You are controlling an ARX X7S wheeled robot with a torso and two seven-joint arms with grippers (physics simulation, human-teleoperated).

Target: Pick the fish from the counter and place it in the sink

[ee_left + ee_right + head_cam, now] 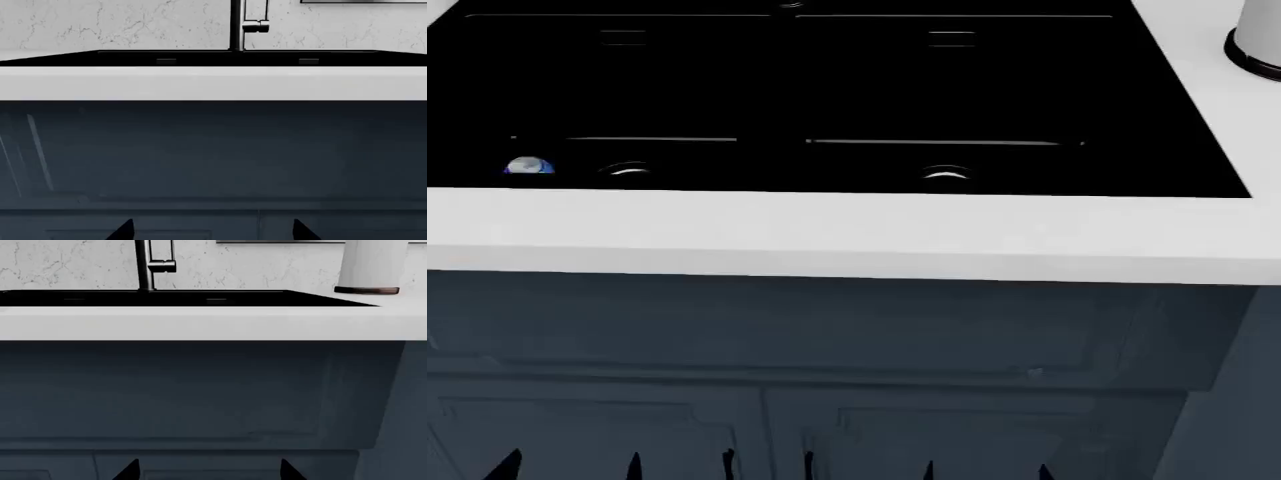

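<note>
Here both arms hang low in front of the dark cabinet doors, below the counter. The left gripper and the right gripper show only as dark fingertips at the frame edges, standing apart, nothing between them. The sink lies straight ahead, a blue can resting in its left basin away from the faucet. The fish appears in no view. The step in hand is judged to be locating it: raising the arms clear of the counter edge and turning the head along the slab, past the white vessel, before any reach.
</note>
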